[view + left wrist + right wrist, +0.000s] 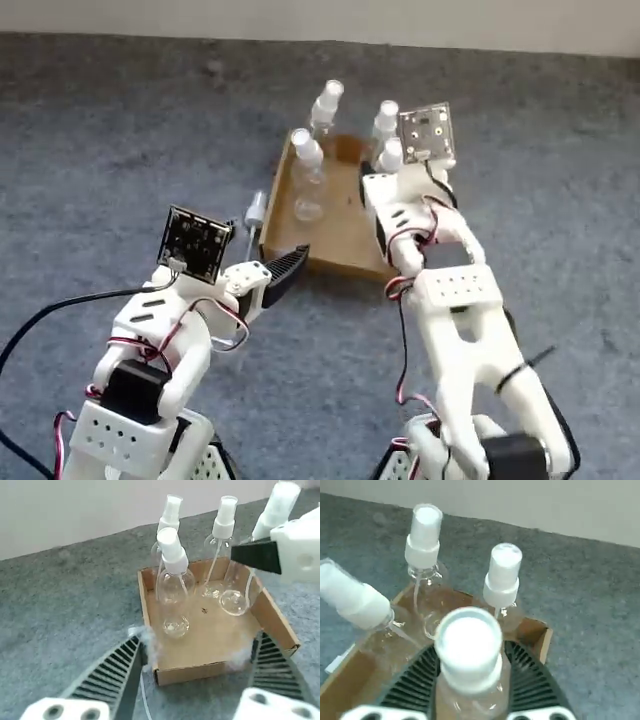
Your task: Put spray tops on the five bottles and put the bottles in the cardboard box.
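Observation:
The shallow cardboard box (pixel 345 250) (pixel 272 617) (pixel 536 630) lies on grey carpet. My right gripper (pixel 388 178) (pixel 470 680) is shut on a clear bottle with a white spray top (pixel 390 153) (pixel 235 600) (pixel 469 647), held tilted over the box's right side. Three more capped bottles stand in or just behind the box: one at the front left (pixel 308 172) (pixel 173 582), two at the back (pixel 327 105) (pixel 385 117). A loose spray top (pixel 254 210) (pixel 136 631) lies on the carpet by the box's left wall. My left gripper (pixel 285 272) (pixel 195 675) is open before the box's near-left corner.
Grey carpet (pixel 120 150) spreads around the box, with a pale wall (pixel 400 20) behind. The right arm's white links (pixel 450 290) stretch over the carpet up to the box's near edge.

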Action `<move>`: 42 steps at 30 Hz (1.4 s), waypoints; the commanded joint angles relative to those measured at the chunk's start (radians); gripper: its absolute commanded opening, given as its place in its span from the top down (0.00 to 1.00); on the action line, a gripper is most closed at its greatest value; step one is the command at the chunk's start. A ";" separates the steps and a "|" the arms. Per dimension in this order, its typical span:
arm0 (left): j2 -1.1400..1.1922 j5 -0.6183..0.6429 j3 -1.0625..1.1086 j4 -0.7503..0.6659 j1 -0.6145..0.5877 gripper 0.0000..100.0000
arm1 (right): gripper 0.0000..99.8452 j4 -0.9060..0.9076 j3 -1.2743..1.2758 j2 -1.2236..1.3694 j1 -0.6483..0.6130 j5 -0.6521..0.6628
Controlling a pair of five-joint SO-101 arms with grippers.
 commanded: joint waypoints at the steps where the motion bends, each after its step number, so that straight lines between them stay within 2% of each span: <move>1: -0.007 -0.008 -0.005 -0.002 0.005 0.72 | 1.00 -0.090 -0.015 0.062 0.010 0.005; 18: -0.007 -0.008 -0.004 -0.002 0.007 0.72 | 1.00 -0.124 -0.074 0.197 -0.008 0.003; 31: -0.008 -0.008 -0.004 -0.002 0.007 0.72 | 0.99 -0.117 -0.074 0.205 -0.010 0.003; 37: -0.008 -0.008 -0.004 -0.002 0.007 0.72 | 0.91 -0.116 -0.074 0.205 -0.012 0.011; 42: -0.008 -0.008 -0.004 -0.002 0.007 0.72 | 0.90 -0.116 -0.074 0.205 -0.012 0.012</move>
